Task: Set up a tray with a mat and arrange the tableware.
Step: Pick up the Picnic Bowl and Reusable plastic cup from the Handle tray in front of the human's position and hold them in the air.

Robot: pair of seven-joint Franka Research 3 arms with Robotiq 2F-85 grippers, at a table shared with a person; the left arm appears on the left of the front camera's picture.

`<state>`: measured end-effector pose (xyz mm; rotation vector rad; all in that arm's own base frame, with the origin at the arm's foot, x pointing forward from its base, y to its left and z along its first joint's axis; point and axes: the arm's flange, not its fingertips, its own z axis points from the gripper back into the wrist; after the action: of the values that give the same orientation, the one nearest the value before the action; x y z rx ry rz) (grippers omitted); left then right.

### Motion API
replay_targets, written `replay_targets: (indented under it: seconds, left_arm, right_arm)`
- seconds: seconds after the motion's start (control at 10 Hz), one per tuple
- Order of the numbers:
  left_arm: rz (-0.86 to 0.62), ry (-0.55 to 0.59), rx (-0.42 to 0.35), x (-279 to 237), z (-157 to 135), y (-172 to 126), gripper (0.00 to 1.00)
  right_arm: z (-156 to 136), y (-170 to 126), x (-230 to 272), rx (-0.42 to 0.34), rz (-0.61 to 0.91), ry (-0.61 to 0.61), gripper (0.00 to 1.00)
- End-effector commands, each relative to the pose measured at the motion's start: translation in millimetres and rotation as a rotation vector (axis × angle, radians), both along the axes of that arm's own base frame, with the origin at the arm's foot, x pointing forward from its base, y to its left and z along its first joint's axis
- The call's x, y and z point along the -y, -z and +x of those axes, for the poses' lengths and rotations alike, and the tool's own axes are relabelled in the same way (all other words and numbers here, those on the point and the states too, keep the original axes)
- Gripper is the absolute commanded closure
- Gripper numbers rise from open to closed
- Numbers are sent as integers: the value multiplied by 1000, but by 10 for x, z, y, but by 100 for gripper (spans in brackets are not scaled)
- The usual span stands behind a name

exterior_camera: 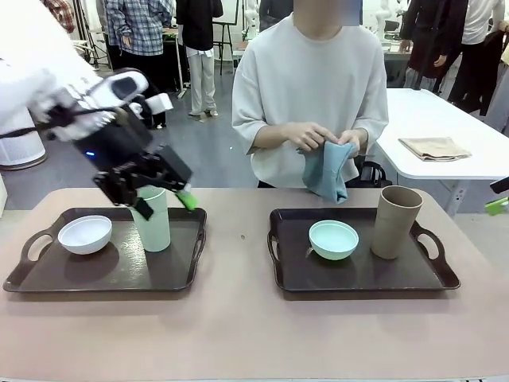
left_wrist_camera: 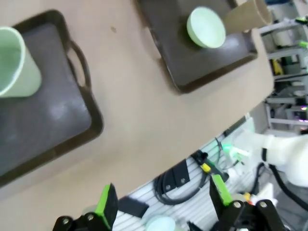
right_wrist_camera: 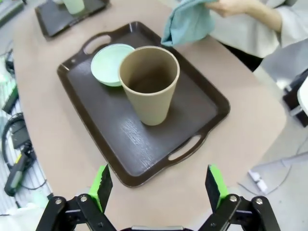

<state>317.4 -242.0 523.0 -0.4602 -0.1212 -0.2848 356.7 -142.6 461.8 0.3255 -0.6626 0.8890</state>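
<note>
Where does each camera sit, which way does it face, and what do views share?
Front: fixed on the robot's side, facing across the table at the person holding a cloth; left gripper open near the green cup.
Left wrist: above the table, looking down at the left tray; own fingers at bottom, right arm farther off.
Right wrist: above the right tray, looking down at the brown cup; right gripper open.
Shared: all three show the brown cup and mint bowl.

Pale green cup [exterior_camera: 156, 231] partly behind fingers [exterior_camera: 144, 208]
</note>
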Motion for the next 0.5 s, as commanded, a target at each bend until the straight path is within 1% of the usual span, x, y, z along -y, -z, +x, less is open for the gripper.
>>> replay_targets:
  seconds: [0.0, 0.1, 0.2, 0.3, 0.4]
  left_arm:
    - [82, -77, 36, 380, 266, 65, 0]
    - [100, -120, 72, 556, 369, 140, 0]
    - [62, -143, 87, 600, 414, 125, 0]
    - [-47, -49, -21, 371, 323, 117, 0]
    - [57, -90, 73, 516, 312, 160, 0]
  right_arm:
    - [0, 144, -116, 9, -62, -14, 0]
    - [6, 194, -100, -4, -63, -16, 0]
    - [10, 208, -61, -27, -26, 3, 0]
    - [12, 129, -100, -3, -45, -10, 0]
    - [12, 129, -100, -3, -45, -10, 0]
